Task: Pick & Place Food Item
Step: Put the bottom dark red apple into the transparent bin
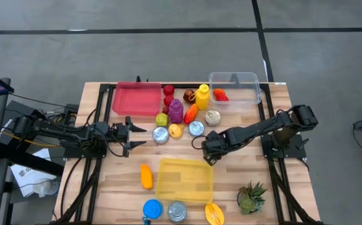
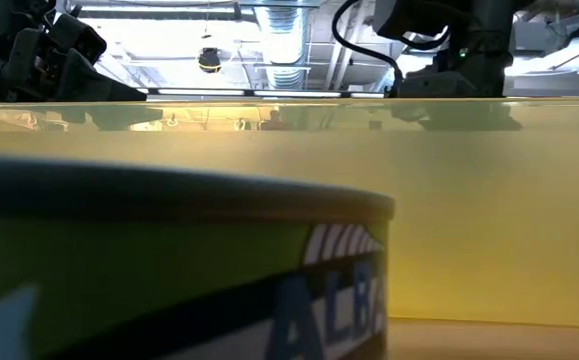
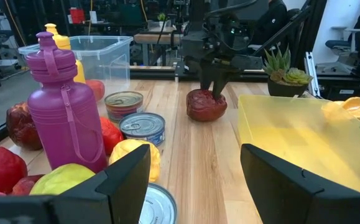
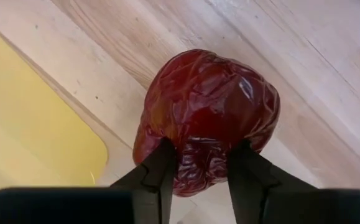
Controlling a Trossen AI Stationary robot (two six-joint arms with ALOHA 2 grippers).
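Two fingers of right end effector (image 4: 201, 171) pinching dark red fruit (image 4: 207, 115), table (image 4: 329, 50)

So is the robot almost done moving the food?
Hardly started, it looks. The yellow bin looks empty. Now the right hand pinches a wrinkly dark red food item sitting on the table beside that bin. The left hand waits open. Lifting and placing it are left.

Partial lettering "ALB" is read in blue print on a pale band of the can (image 2: 169, 270) nearest the low camera; the rest is cut off, possibly a brand name.
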